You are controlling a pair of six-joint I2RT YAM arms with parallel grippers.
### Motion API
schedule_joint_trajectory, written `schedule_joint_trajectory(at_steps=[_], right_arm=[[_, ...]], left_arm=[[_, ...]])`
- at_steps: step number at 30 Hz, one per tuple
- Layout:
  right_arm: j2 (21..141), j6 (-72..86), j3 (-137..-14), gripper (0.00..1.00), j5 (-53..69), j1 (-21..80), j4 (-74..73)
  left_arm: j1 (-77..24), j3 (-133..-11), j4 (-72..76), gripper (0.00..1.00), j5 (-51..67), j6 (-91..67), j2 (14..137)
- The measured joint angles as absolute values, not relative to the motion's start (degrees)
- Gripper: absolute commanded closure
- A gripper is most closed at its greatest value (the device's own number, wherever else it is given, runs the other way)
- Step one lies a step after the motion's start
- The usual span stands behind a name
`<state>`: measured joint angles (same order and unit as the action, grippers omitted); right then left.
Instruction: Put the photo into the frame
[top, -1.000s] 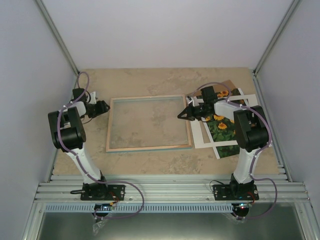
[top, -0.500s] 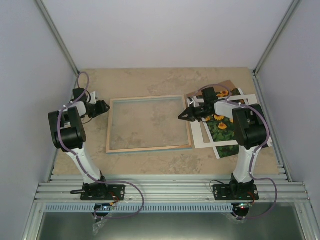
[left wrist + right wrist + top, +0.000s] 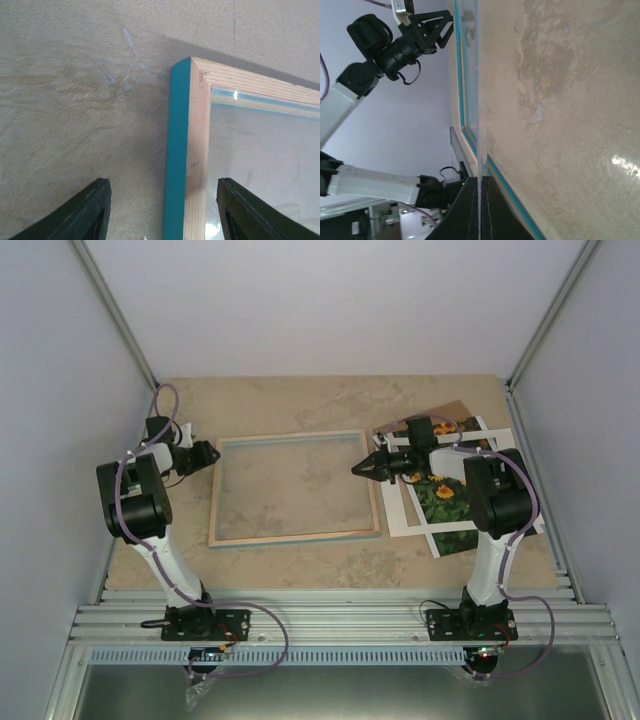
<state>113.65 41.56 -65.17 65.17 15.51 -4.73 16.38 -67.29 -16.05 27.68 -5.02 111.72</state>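
Observation:
The frame (image 3: 295,487) lies back side up in the middle of the table, its pale wood rim up and a turquoise edge showing. A clear pane (image 3: 300,485) sits in it. My right gripper (image 3: 360,468) is at the frame's right edge, shut on the thin edge of the clear pane (image 3: 479,125). My left gripper (image 3: 212,454) is open at the frame's far left corner; its fingers (image 3: 85,212) straddle the left rail of the frame (image 3: 189,150) from above. The sunflower photo (image 3: 445,495) lies at the right under a white mat (image 3: 410,515), partly hidden by my right arm.
A brown backing panel (image 3: 458,408) lies under the mat and photo at the far right. Grey walls and metal posts close in the table on three sides. An aluminium rail (image 3: 340,620) runs along the near edge.
My right gripper has moved slightly left and away, and the frame has shifted a little to the left with it. The left arm has not moved.

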Motion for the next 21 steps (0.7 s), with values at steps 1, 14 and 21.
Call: schedule_joint_trajectory(at_steps=[1,14,21], right_arm=[[113.65,43.33,-64.34,0.99,65.73,15.49,-3.01],[112.97,61.82,-58.54,0.99,70.37,15.18,14.37],[112.97,62.76,-57.91,1.0,70.48,15.18,15.44]], left_arm=[[16.38,-67.29,-16.05,0.39,27.68,-5.02,111.72],[16.23,-67.0,-14.87,0.38,27.53,-6.07,111.72],[16.23,-66.74,-14.24,0.38,27.57,-6.31,111.68]])
